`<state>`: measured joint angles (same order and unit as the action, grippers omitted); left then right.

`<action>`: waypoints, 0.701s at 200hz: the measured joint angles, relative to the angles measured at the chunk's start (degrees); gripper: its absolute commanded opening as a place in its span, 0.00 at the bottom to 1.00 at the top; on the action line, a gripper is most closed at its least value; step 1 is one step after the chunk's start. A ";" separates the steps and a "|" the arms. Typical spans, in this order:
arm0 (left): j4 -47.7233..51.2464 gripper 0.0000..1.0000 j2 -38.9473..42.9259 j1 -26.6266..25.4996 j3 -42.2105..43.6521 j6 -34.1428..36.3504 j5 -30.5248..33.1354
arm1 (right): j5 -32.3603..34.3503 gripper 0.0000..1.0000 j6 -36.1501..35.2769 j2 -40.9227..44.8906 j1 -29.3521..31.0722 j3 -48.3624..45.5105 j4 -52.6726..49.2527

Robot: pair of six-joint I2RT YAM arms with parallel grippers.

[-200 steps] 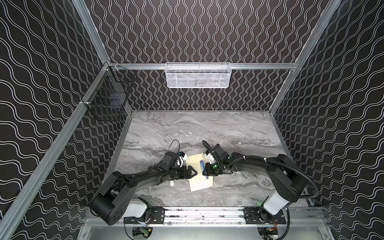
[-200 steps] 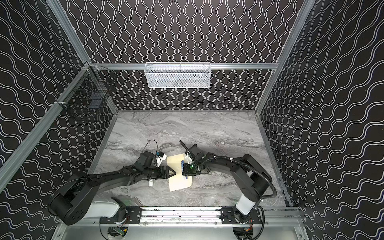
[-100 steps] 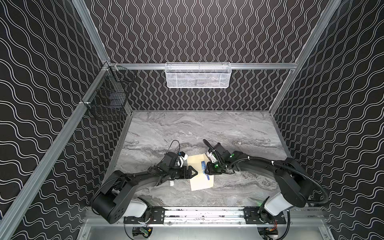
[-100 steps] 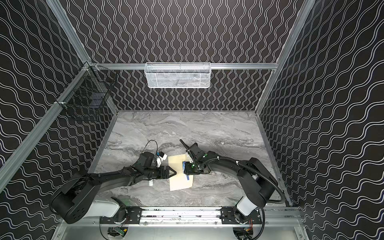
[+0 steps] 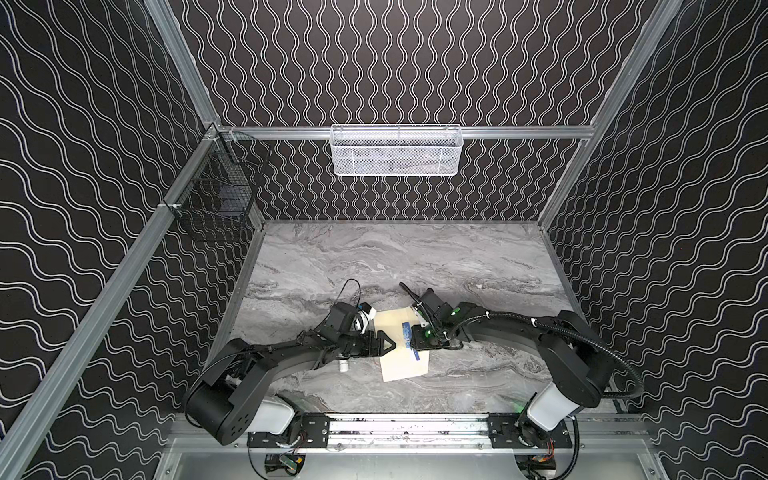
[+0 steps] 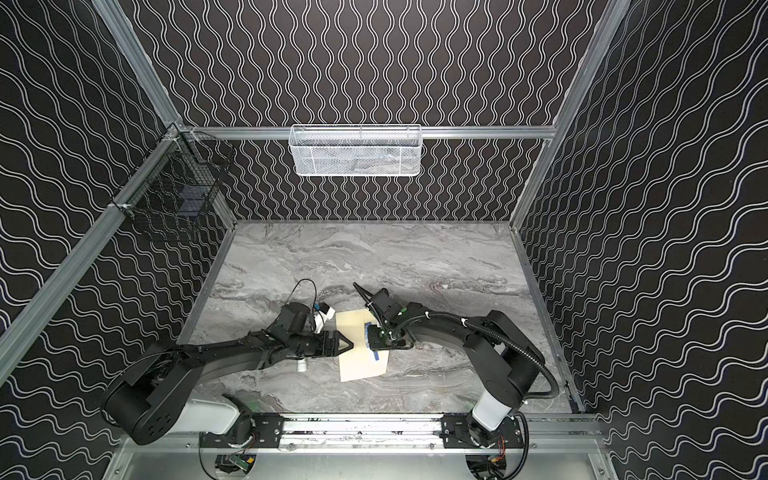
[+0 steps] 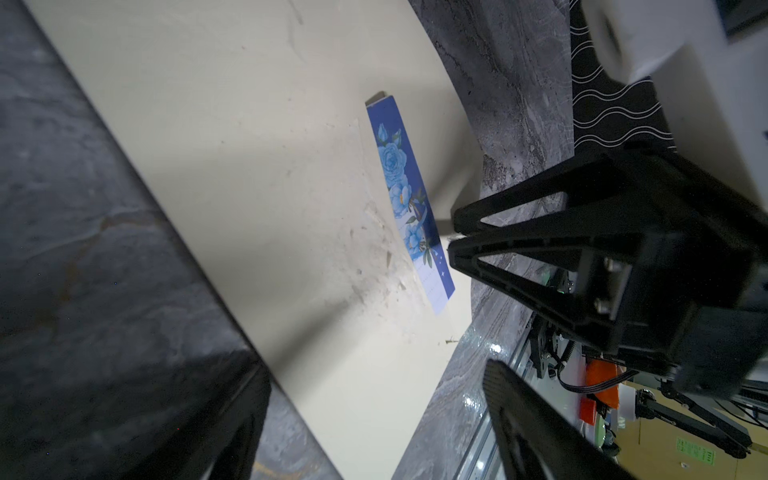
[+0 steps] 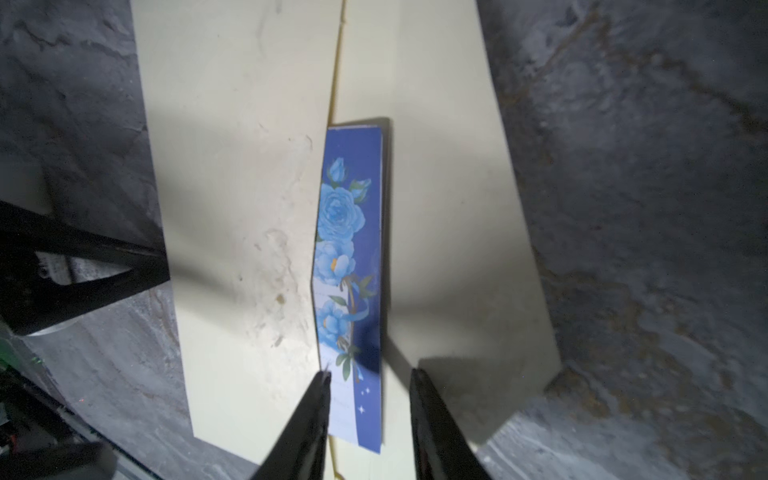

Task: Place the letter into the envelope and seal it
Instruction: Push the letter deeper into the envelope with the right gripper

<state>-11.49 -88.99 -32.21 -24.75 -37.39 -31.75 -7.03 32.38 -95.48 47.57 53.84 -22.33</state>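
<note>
Over marble bench [image 5: 415, 257], now closes right fingers [image 8: 309, 419] on letter [image 8: 353, 257], mostly tucked in envelope [image 8: 232, 166]; holds left fingers [image 7: 536, 428] wide open; leaves sealing.

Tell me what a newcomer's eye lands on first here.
The cream envelope lies near the front of the grey marble table, with a blue floral strip of the letter poking out of it. The left gripper and the right gripper close in on it from either side, both with jaws apart. All around stand black walls with white wavy lines.

Black wavy-lined walls [image 5: 395, 62], grey marble tabletop [image 5: 395, 257], white mesh basket [image 5: 397, 151].
</note>
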 measured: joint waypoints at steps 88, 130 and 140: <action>0.42 0.78 -0.79 0.00 -0.44 0.04 -0.68 | -1.86 0.30 0.24 -0.98 0.04 -0.42 1.75; 0.44 0.77 -1.44 -0.11 -0.72 0.02 -1.53 | -2.60 0.29 1.01 -1.49 0.13 -0.61 2.08; 0.44 0.77 -1.51 -0.11 -0.76 0.02 -1.66 | -2.78 0.29 1.09 -1.51 0.22 -0.63 2.16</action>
<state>-11.05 -90.50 -32.32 -25.52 -37.36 -33.41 -9.80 33.47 -96.99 47.79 53.21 -20.16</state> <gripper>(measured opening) 0.772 0.288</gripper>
